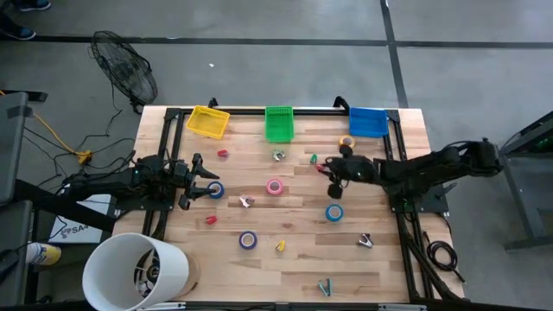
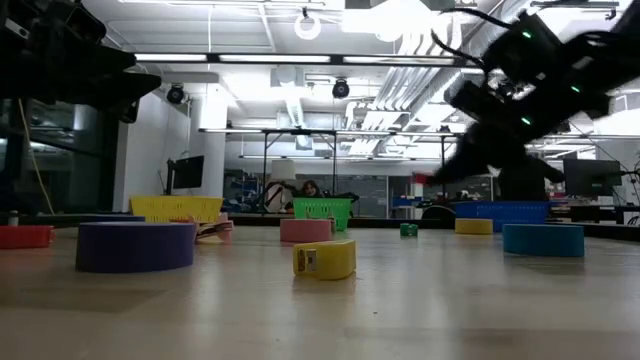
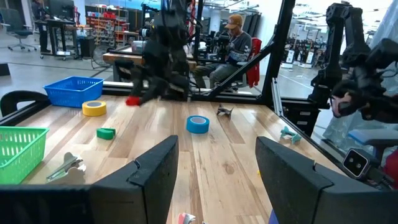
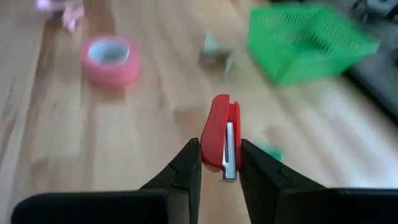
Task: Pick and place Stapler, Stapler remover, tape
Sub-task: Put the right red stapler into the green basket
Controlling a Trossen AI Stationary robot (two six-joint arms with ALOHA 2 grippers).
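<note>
My right gripper (image 4: 221, 158) is shut on a small red stapler (image 4: 220, 121) above the middle of the table, right of the green basket (image 1: 278, 123); the high view shows this gripper (image 1: 322, 168) too. My left gripper (image 1: 208, 182) is open at the table's left side, next to a blue tape roll (image 1: 215, 190) that lies flat on the wood. Lying flat as well are a pink tape roll (image 1: 275, 187), a second blue one (image 1: 334, 212), a purple one (image 1: 248, 240) and a yellow one (image 1: 346, 142). Silver staple removers (image 1: 279, 155) (image 1: 365, 241) rest on the table. My right gripper pinches the red stapler's rear end (image 4: 222, 163) between its two fingers, one on each long side. The fingers lie along the stapler and slant down from the table's right side. The stapler sticks out ahead of the fingertips and is lifted clear of the table (image 2: 424, 178).
A yellow basket (image 1: 208, 121), the green basket and a blue basket (image 1: 367, 122) stand along the far edge. A small yellow stapler (image 1: 281, 247), red pieces (image 1: 223, 154) and green pieces (image 1: 324, 288) lie scattered. A white bucket (image 1: 138, 272) sits at the near left corner. People sit beyond the table (image 3: 236, 46).
</note>
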